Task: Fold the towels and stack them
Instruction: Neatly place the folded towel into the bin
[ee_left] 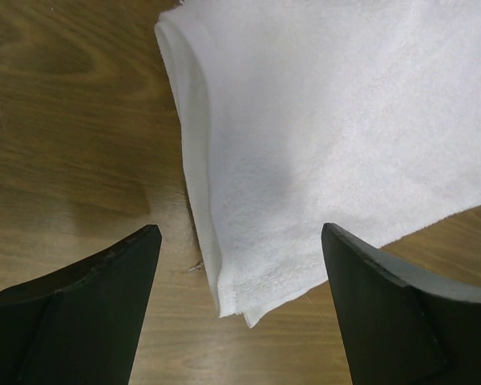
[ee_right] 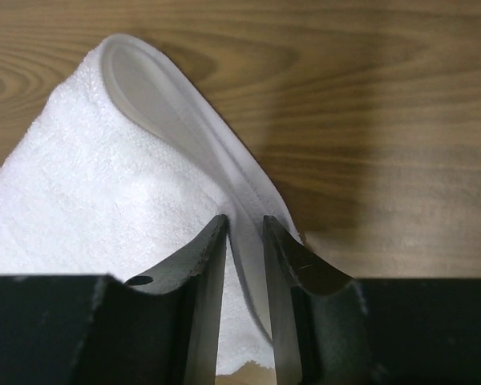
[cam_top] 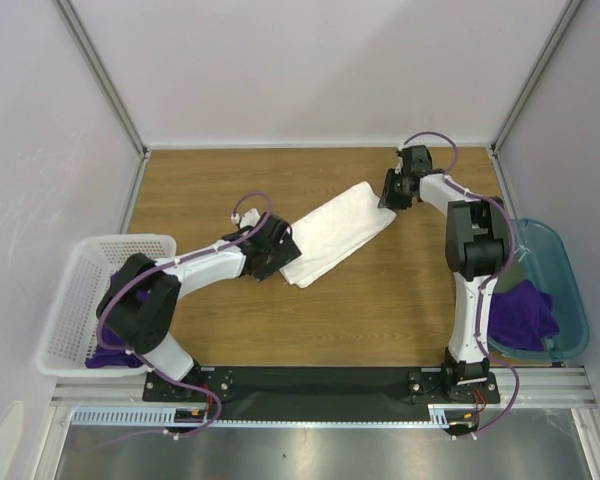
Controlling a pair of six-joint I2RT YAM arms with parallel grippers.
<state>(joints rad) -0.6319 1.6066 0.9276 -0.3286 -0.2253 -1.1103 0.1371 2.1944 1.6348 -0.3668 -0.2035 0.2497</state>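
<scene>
Laboratory robot cell. A wood-grain tabletop [cam_top: 380,300] fills the centre of the frame, walled at the left, top and right by plain pale panels [cam_top: 320,70] set in bare aluminium struts [cam_top: 102,75]. Along the bottom edge, a black mounting plate [cam_top: 320,385] and aluminium rail [cam_top: 550,385] carry two cabled arms, the left arm [cam_top: 195,265] and the right arm [cam_top: 470,250].

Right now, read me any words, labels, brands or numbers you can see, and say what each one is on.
No readable text in any view.
The white towel, purple towel, white basket, teal bin and table show no print.
Any marking on the arm bases is too small to read.
</scene>
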